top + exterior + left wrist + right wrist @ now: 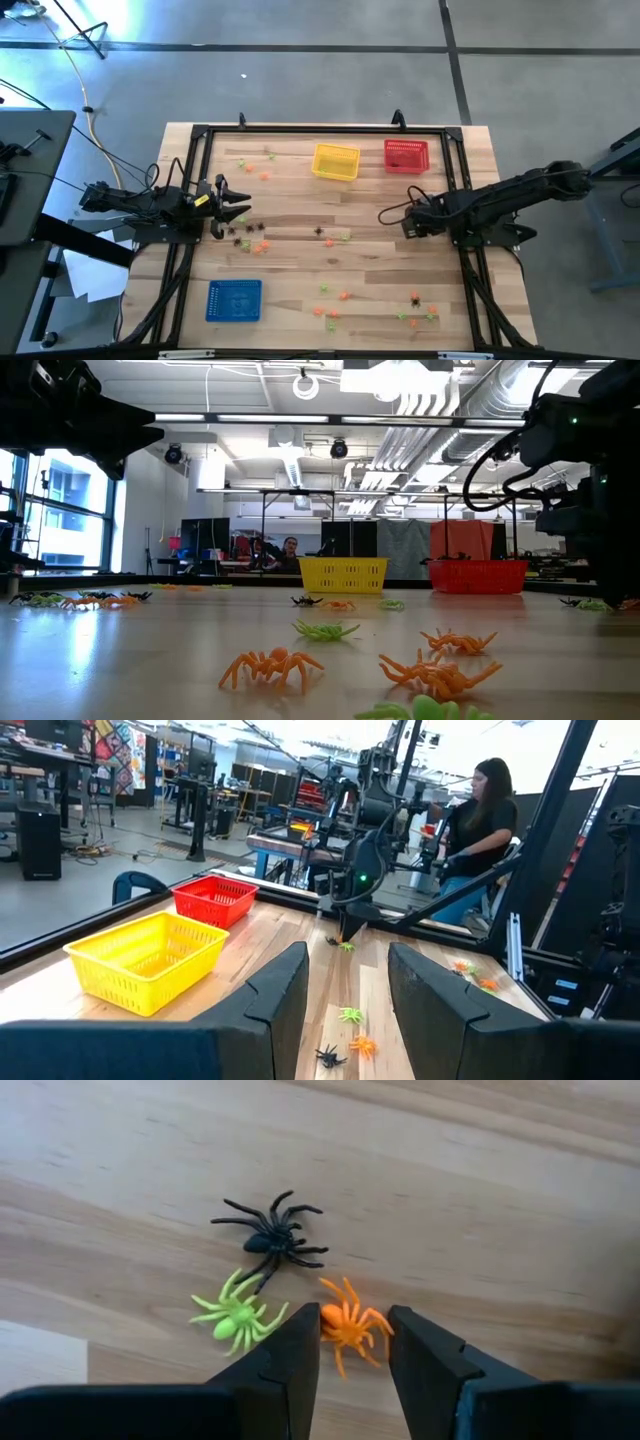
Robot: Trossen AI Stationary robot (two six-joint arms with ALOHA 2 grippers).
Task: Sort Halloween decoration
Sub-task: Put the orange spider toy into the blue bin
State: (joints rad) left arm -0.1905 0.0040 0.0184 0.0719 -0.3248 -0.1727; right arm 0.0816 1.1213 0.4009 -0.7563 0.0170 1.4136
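progress: early, judged | spiders (330, 300) scattered across tabletop (290, 270), center and lower right of high view, few near yellow basket (336, 162) | left tool (238, 207) released, empty | right tool (354, 1342) released over orange spider (348, 1323), not grasping

Both arms are reaching in over the table from opposite sides. Left arm comes in from the left edge, stretched out pretty flat, and the left gripper (240, 207) has its two dark fingers (270, 995) spread apart with nothing between them. Right arm is bent at the elbow and angles down toward the middle, right gripper (423, 228) pointing down with its fingers (290, 1345) parted too, not clamping anything.
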